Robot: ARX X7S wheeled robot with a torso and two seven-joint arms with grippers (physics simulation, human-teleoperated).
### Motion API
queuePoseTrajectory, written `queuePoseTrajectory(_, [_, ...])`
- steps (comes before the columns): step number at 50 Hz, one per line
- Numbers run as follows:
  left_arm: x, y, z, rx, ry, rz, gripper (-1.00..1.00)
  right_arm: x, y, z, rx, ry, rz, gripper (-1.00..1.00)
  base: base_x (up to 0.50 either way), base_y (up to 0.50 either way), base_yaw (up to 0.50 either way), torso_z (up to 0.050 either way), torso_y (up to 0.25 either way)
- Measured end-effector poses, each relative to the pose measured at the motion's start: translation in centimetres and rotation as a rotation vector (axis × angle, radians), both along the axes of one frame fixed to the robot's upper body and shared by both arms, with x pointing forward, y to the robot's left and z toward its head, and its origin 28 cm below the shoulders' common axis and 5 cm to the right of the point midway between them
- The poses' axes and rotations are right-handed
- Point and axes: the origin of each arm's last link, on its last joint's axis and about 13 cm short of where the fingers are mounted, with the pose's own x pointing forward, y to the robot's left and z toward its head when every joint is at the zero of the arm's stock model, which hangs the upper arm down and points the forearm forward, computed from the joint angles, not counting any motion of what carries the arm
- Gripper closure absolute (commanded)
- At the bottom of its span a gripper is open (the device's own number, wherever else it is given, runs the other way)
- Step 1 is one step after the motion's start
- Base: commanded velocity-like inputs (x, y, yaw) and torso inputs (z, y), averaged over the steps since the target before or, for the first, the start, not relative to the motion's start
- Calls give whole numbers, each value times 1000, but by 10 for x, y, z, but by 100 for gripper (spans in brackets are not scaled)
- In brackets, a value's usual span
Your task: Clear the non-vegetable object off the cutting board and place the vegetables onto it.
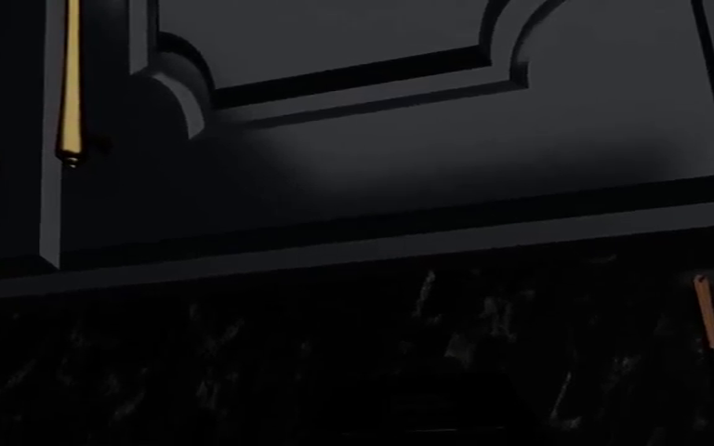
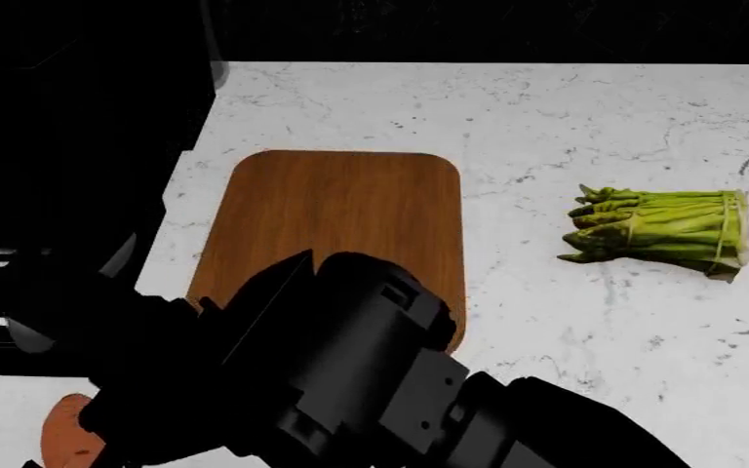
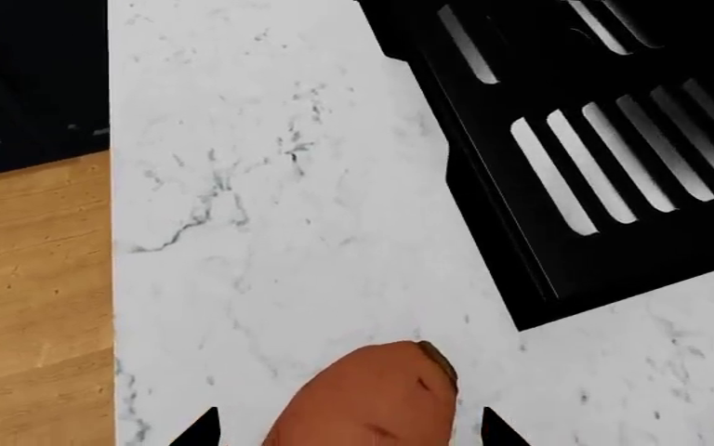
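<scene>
The cutting board lies bare on the white marble counter. The asparagus bundle lies on the counter well to the right of the board. The sweet potato lies on the counter near its front edge, between my right gripper's two dark fingertips, with a gap on each side. That gripper is open. In the head view my right arm reaches across to the lower left, and only a bit of the sweet potato shows beside it. The mushroom is hidden. My left gripper does not show.
A black stove with a slotted grate stands beside the sweet potato and fills the head view's left. The wooden floor shows past the counter edge. The left wrist view shows a dark cabinet door with a brass handle.
</scene>
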Motion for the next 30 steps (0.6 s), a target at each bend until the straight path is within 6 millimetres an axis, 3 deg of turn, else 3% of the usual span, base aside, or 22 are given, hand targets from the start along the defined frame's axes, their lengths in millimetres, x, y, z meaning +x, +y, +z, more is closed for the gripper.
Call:
queuePoseTrajectory(9, [-1,-1,0,0,0,0,-100,-3,-1,-9,-14,29,1,-100,0,0,0,0,0])
queuePoseTrajectory(10, [-2,-1,0,0,0,0,-100,-3,-1,-10,-15,32,0,100,0,0,0,0,0])
queuePoseTrajectory(21, [-3,-1,0,-1,0,-2,-100,-7,-2,-9,-9,32,-16,100,0,0,0,0,0])
queuePoseTrajectory(30, [-3,-1,0,-1,0,-5,-100,-15,-10,7,11,5,-21,100,0,0,0,0,0])
